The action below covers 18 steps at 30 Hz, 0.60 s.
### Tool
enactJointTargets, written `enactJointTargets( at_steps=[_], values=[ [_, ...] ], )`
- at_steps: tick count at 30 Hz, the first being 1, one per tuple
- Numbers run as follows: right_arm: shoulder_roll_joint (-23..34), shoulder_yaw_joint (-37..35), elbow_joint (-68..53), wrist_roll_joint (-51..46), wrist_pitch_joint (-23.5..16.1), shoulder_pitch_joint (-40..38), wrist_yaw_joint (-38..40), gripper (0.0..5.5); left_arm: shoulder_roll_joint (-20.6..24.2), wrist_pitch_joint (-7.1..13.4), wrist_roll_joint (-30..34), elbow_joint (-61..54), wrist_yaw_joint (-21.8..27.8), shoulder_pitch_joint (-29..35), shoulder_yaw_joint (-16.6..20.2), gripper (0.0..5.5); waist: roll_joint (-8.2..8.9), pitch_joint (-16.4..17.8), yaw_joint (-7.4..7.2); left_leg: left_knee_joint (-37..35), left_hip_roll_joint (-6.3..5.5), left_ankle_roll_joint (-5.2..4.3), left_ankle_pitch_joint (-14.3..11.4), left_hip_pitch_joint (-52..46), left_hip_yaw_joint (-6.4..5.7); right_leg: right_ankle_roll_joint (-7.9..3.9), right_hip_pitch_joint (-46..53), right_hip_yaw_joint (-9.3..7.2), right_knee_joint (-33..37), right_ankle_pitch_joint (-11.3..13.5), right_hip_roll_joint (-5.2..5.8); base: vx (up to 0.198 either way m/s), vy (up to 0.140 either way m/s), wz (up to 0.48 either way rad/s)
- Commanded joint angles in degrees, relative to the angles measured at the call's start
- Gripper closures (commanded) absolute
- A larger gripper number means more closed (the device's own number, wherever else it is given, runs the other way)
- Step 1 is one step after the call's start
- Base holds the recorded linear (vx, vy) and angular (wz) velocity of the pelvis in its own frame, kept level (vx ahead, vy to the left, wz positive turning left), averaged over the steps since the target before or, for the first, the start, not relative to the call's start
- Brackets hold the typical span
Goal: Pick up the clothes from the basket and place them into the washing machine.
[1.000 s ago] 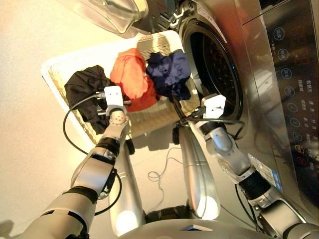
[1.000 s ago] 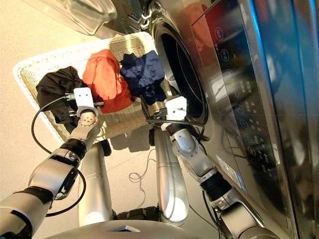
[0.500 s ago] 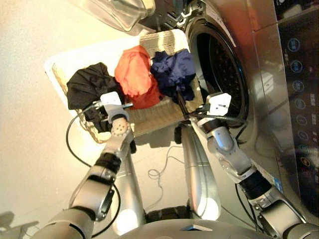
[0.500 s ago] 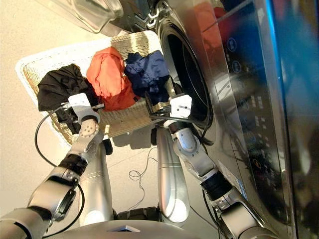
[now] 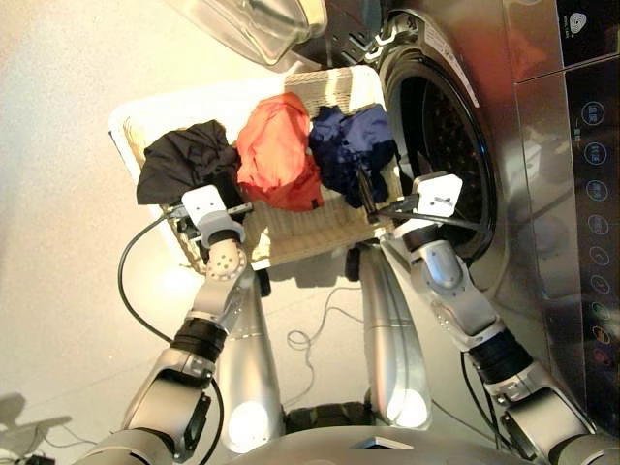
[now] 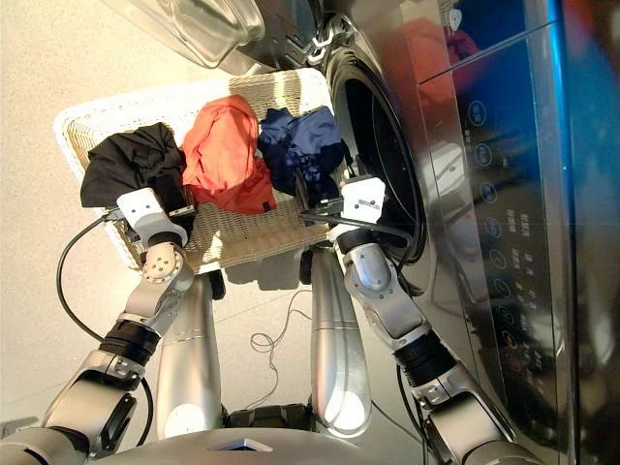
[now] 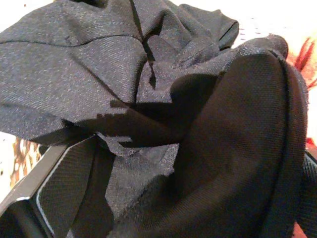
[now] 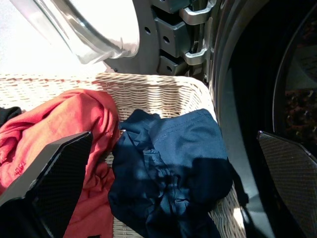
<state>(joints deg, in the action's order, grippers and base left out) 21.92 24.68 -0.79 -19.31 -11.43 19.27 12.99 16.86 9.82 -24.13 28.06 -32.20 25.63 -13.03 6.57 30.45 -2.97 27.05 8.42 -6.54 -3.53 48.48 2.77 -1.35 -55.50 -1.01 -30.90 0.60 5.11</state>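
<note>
Wicker basket (image 5: 320, 237) sits on the floor, long axis running toward the washing machine (image 5: 441, 145), holding black (image 5: 184, 165), coral-red (image 5: 281, 155) and navy (image 5: 354, 145) garments in a row. Left hand (image 7: 163, 163) is buried in black cloth, grip unclear. Right hand (image 8: 163, 163) spread apart above navy. Door (image 5: 257, 24) cut off.

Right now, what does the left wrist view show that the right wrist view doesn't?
Only the left wrist view: the black garment filling the picture, bunched against one finger. Only the right wrist view: the navy garment, the open door, the drum opening, and the right gripper open above the clothes. Both: the wicker basket and the coral-red garment.
</note>
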Motion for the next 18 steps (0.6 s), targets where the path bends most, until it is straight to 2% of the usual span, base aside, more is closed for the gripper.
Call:
enactJointTargets(
  at_steps=[1,10,12,18],
  values=[
    [0.9,0.3,-3.9,0.6,-1.8,-0.8,-1.2,0.00,2.8,1.6,0.0,2.2,0.5,2.1,2.0,0.00,-2.05,-0.7,-1.09,5.7,0.77,0.76,-3.0,1.9,-0.19,-5.34,3.4,2.15,1.1,-3.4,1.42,0.000,0.000,0.000],
    [0.7,2.7,-2.7,-1.9,-2.3,0.4,-2.9,0.00,4.3,0.7,-2.8,18.3,2.6,12.3,-0.1,0.00,-1.09,-0.7,-2.13,7.6,1.08,0.59,-3.4,2.5,-0.34,-5.44,3.0,2.15,-0.6,-3.9,1.33,0.000,0.000,0.000],
    [0.7,3.7,-2.7,-3.0,-2.7,0.9,-3.4,0.00,4.6,-0.1,-3.6,24.8,3.8,15.5,-0.6,0.00,-0.47,-0.7,-2.56,8.5,1.29,0.56,-3.7,2.7,-0.50,-5.58,3.0,2.23,-1.2,-4.0,1.28,0.000,0.000,0.000],
    [1.2,4.8,-3.2,-4.8,-3.6,1.0,-4.4,0.00,5.9,-1.6,-2.4,33.7,6.1,20.3,-1.2,0.00,0.80,-0.7,-3.35,9.9,1.73,0.44,-4.1,3.2,-0.49,-5.78,2.7,2.29,-2.3,-4.2,1.21,0.000,0.000,0.000]
  ],
)
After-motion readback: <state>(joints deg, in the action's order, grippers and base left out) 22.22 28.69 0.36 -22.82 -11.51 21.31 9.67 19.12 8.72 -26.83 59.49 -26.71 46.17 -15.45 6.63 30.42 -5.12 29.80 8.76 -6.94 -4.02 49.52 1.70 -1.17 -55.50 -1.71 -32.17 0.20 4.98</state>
